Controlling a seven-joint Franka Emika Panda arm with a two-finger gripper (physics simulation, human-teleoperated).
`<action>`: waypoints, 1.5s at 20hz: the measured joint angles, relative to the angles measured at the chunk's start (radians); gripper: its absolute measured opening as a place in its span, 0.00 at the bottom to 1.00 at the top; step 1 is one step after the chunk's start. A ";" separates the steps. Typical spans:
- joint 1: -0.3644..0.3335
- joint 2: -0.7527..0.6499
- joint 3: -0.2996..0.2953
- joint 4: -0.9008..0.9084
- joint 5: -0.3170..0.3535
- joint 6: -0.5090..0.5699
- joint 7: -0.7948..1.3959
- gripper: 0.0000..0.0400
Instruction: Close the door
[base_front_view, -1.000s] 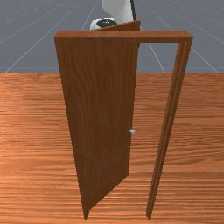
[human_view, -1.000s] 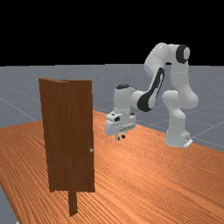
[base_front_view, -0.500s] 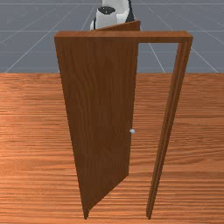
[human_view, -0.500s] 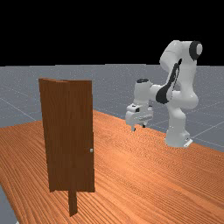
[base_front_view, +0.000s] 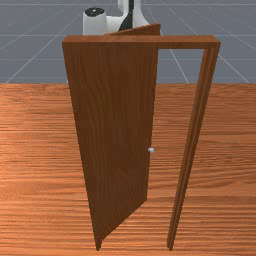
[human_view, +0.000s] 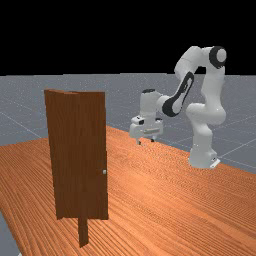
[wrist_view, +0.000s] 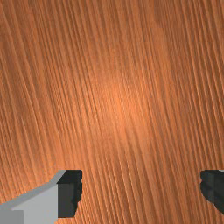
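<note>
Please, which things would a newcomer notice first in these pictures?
The tall wooden door catches the eye first, swung open from its frame at the far view's left. Next comes the white Panda arm, right of the middle there, its open gripper above the table.

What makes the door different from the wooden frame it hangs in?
The door is a broad, solid panel, while the frame is made of narrow bars around an opening.
The door stands swung open at an angle, away from the front view's camera; the frame faces that camera squarely.
The door has a small pale knob near its free edge; the frame has none in sight.
Both are brown and look like wood.
</note>
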 joint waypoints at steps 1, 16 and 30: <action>0.005 0.002 -0.009 0.001 -0.002 0.003 -0.053 1.00; 0.177 0.295 0.174 0.372 0.064 -0.182 0.077 1.00; 0.164 0.766 0.181 1.068 0.076 -0.354 0.010 1.00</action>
